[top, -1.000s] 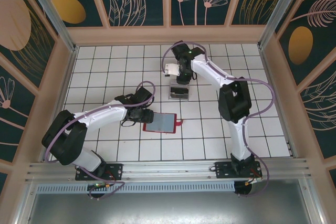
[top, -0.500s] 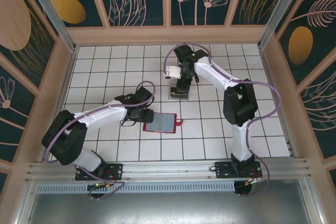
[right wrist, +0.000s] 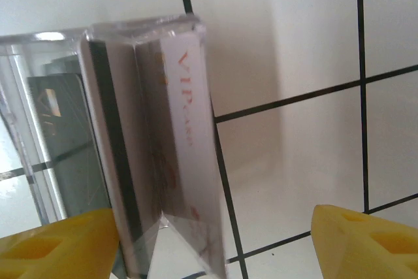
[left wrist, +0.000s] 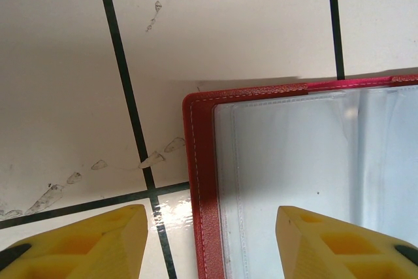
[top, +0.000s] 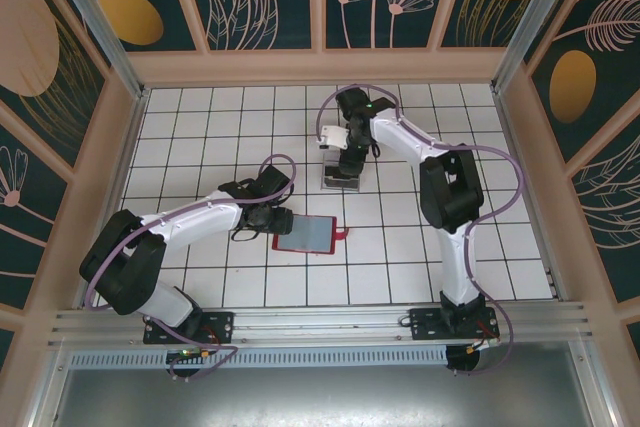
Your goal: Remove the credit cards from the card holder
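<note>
The red card holder [top: 305, 235] lay open on the tiled desk [top: 200, 127]. The left end effector [left wrist: 209, 240] sat at the holder's left edge with its jaws apart, one fingertip over bare tile and the other over the clear sleeve, clamping nothing. Just beyond the holder's far side, the right end effector [right wrist: 212, 230] hung wide open around a clear plastic box [top: 340, 178] in which credit cards [right wrist: 186, 129] stood on edge. To my eye the right arm needed to rise straight up so it wouldn't tip the box, while the left hovered over the holder's edge. I couldn't tell whether the sleeve held more cards.
</note>
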Controlling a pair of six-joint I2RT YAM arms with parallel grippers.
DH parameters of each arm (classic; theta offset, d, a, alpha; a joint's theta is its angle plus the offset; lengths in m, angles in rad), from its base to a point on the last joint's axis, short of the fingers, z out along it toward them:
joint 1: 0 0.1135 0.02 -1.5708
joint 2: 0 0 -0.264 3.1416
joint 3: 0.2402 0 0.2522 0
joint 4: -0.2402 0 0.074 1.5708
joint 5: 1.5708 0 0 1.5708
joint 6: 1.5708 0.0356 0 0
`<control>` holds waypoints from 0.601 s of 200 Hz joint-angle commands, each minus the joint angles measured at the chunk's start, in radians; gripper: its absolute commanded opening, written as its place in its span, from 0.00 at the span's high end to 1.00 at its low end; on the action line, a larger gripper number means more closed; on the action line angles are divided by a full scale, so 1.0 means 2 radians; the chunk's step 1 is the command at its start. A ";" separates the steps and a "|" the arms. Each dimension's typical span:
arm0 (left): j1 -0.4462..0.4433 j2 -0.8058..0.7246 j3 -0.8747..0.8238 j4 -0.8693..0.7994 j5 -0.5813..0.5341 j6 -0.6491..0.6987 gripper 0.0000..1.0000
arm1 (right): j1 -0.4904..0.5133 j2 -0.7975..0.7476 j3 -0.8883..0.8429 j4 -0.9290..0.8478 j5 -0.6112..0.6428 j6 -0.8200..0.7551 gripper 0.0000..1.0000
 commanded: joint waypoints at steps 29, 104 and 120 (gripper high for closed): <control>0.002 -0.001 0.016 -0.012 -0.019 0.000 0.45 | -0.006 -0.014 0.010 0.071 0.049 0.011 0.22; 0.004 0.005 0.034 -0.014 -0.039 0.011 0.44 | -0.013 -0.090 -0.050 0.113 0.018 0.028 0.22; 0.006 0.006 0.036 -0.012 -0.039 0.012 0.43 | -0.015 -0.096 -0.057 0.111 -0.010 0.031 0.22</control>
